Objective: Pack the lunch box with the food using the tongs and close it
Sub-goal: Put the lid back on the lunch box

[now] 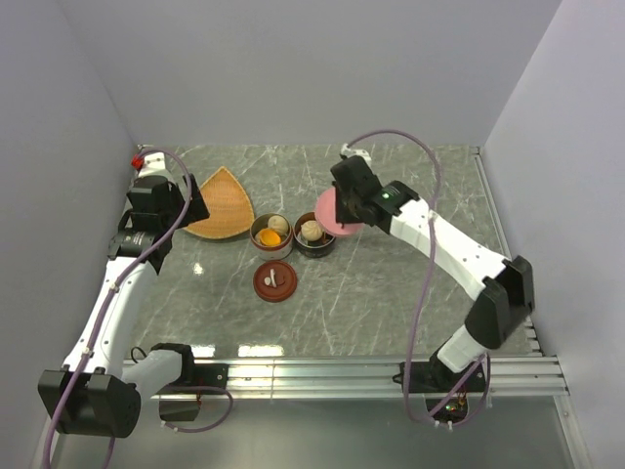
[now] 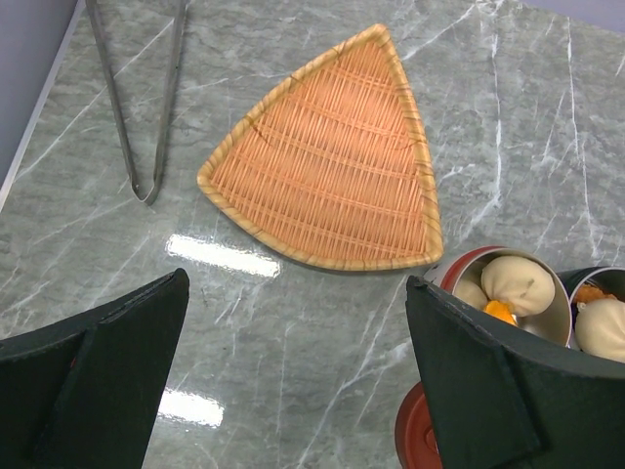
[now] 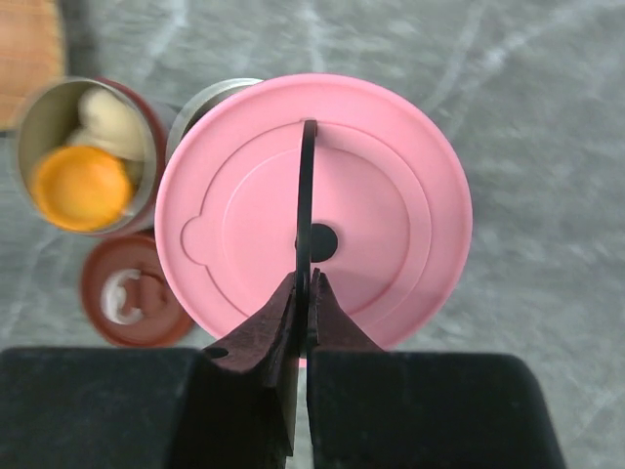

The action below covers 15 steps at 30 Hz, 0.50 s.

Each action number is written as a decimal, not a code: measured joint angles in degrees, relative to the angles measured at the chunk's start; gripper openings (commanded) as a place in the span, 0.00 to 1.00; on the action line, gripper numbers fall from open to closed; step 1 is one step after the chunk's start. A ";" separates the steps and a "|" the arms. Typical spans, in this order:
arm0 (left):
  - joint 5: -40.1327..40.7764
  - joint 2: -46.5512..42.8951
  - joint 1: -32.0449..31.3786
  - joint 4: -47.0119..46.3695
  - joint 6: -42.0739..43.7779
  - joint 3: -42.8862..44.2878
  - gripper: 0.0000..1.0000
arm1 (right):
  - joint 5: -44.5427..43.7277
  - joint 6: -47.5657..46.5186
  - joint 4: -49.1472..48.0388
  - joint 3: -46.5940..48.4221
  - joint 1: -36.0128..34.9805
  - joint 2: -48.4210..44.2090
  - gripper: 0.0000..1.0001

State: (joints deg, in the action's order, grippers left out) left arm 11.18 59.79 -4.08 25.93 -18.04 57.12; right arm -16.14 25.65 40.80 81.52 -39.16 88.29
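The lunch box is two round tins side by side. The left tin holds food: a beige dumpling and an orange chunk. The right tin holds another dumpling. My right gripper is shut on the thin black handle of a pink lid, which hangs just right of the right tin. My left gripper stands open over bare table. The metal tongs lie beyond it, left of the plate.
An orange woven fan-shaped plate lies empty left of the tins. A dark red lid rests flat in front of them. Grey walls close in the marble table on three sides.
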 measured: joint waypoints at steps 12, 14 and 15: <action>0.02 -0.15 -0.15 0.07 0.83 -0.24 0.99 | 9.18 -3.32 2.34 12.35 0.04 19.43 0.00; 0.02 -0.24 -0.15 0.09 0.85 -0.57 0.99 | 9.79 -3.76 3.28 13.09 0.04 20.83 0.00; 0.02 -0.28 -0.15 0.17 0.85 -0.70 0.99 | 9.94 -3.98 3.58 13.55 0.04 21.42 0.00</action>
State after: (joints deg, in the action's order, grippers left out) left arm 11.20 59.51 -4.23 26.11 -17.19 56.42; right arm -6.20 21.67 44.38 95.07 -39.11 109.71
